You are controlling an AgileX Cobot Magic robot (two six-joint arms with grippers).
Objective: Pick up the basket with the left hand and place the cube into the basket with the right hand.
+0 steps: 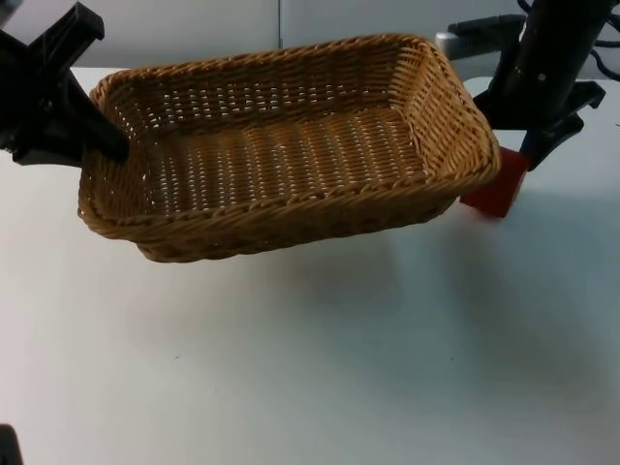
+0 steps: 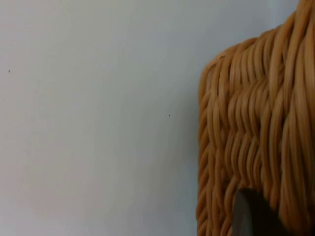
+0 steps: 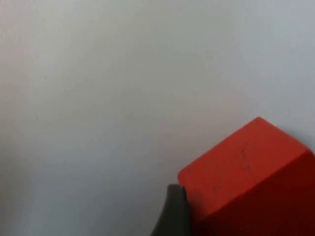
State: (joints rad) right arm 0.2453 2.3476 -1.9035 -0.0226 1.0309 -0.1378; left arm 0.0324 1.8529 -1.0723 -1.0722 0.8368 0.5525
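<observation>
The woven wicker basket (image 1: 291, 215) hangs tilted above the white table, throwing a shadow beneath it, and nothing lies inside. My left gripper (image 1: 108, 145) is shut on its left rim; in the left wrist view the basket's wall (image 2: 256, 137) runs beside a black fingertip (image 2: 251, 216). The red cube (image 1: 496, 189) sits just past the basket's right end, partly behind the rim. My right gripper (image 1: 531, 155) is down on the cube's top, shut on it. In the right wrist view the cube (image 3: 251, 172) presses against a fingertip (image 3: 174, 211).
The white table top (image 1: 320, 368) stretches wide in front of the basket. The grey partition wall (image 1: 242, 24) closes off the back. The right arm (image 1: 552, 68) stands close to the basket's right rim.
</observation>
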